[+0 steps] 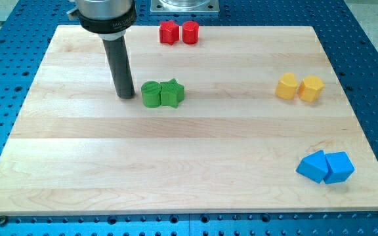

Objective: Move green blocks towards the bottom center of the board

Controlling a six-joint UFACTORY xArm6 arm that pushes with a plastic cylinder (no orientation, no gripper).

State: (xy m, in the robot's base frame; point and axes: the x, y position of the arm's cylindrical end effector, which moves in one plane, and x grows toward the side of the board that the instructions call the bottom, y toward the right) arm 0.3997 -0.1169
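Note:
A green cylinder (151,94) and a green star block (172,92) sit touching each other on the wooden board (176,164), left of centre in the upper half. My tip (126,96) is on the board just to the left of the green cylinder, with a small gap between them. The dark rod rises from the tip to the top left of the view.
Two red blocks (179,32) stand side by side at the board's top edge. Two yellow blocks (298,86) sit at the right. Two blue blocks (325,166) sit at the lower right. A blue perforated table surrounds the board.

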